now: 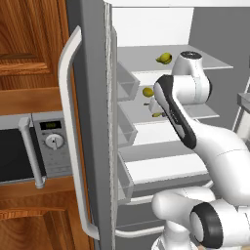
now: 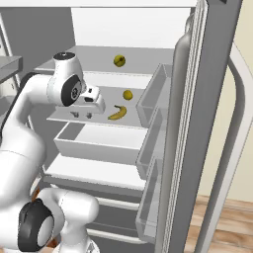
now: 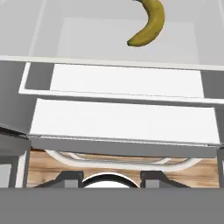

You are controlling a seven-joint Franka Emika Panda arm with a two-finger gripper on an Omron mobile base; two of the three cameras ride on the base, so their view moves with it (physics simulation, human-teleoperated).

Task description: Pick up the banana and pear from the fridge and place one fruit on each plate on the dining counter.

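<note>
The fridge [image 1: 93, 122] stands open, its white shelves in view. The banana [image 2: 117, 113] lies on the middle shelf, and in the hand view the banana [image 3: 151, 22] curves at the top edge. A bit of the banana [image 1: 157, 114] peeks out beside my arm. The pear [image 2: 119, 60] sits on the shelf above; the pear [image 1: 165, 58] is also seen past my elbow. My gripper [image 2: 81, 115] hangs at the middle shelf's front edge, left of the banana, fingers down, open, holding nothing. My gripper [image 3: 111, 178] is well short of the banana. The plates and the dining counter are out of view.
A small round yellow fruit [image 2: 128, 94] rests behind the banana. Door bins [image 2: 153, 99] line the right door [image 2: 197, 123]. A white drawer [image 2: 99, 143] juts out under the middle shelf. A microwave [image 1: 29, 151] sits in wood cabinets left of the fridge.
</note>
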